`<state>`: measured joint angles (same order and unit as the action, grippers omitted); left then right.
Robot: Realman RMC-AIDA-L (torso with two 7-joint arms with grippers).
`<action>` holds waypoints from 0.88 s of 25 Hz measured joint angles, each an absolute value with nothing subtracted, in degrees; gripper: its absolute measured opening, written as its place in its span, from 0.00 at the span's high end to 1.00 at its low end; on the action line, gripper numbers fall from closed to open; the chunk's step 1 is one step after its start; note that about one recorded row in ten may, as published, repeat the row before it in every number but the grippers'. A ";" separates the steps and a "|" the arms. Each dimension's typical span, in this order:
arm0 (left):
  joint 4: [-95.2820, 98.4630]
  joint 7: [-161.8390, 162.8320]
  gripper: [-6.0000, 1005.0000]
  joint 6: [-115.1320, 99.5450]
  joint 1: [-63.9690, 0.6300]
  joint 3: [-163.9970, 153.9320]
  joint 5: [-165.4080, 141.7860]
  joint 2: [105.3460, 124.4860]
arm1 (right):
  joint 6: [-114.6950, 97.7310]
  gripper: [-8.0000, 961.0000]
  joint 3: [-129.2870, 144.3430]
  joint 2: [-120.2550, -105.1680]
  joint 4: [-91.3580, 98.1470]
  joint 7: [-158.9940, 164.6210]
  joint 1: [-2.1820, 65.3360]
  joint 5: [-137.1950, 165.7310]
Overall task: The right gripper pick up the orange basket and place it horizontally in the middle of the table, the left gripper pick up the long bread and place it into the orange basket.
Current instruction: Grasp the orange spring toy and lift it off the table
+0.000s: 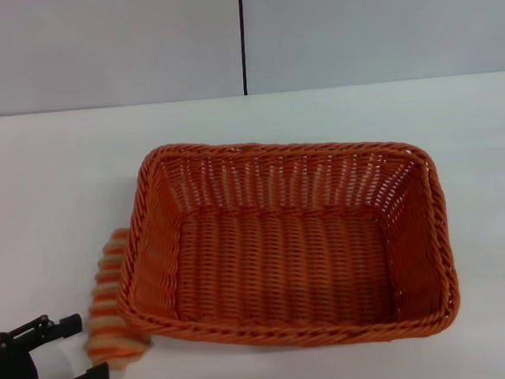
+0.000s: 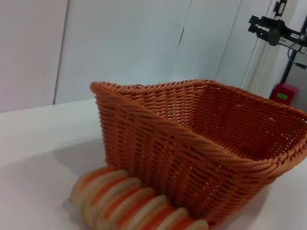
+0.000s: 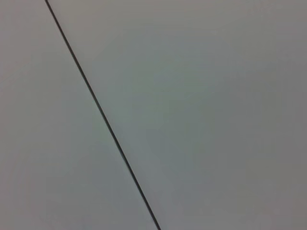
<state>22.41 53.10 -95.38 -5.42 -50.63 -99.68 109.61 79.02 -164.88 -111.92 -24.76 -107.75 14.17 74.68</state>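
Observation:
The orange basket (image 1: 291, 247) lies lengthwise across the middle of the white table (image 1: 44, 187), with nothing inside it. The long bread (image 1: 111, 295), cream with orange stripes, lies on the table against the basket's left wall. My left gripper (image 1: 77, 349) is at the lower left corner of the head view, open, its fingers pointing at the bread's near end without touching it. The left wrist view shows the bread (image 2: 134, 206) close up against the basket (image 2: 192, 143). The right gripper is out of the head view; its wrist camera shows only a grey wall.
A grey wall with a dark vertical seam (image 1: 242, 38) rises behind the table's far edge. Bare tabletop lies to the left of, behind and to the right of the basket. My black right gripper on its arm (image 2: 276, 28) shows far off in the left wrist view.

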 joint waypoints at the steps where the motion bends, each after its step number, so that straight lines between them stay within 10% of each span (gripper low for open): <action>1: 22.41 52.88 0.21 -95.28 -5.44 -50.63 -99.68 109.78 | 79.05 0.50 -164.90 -111.92 -24.74 -107.76 14.13 74.65; 22: 22.44 50.50 0.34 -90.80 -5.86 -51.33 -99.80 112.11 | 79.01 0.50 -164.88 -111.88 -24.34 -107.60 14.06 74.52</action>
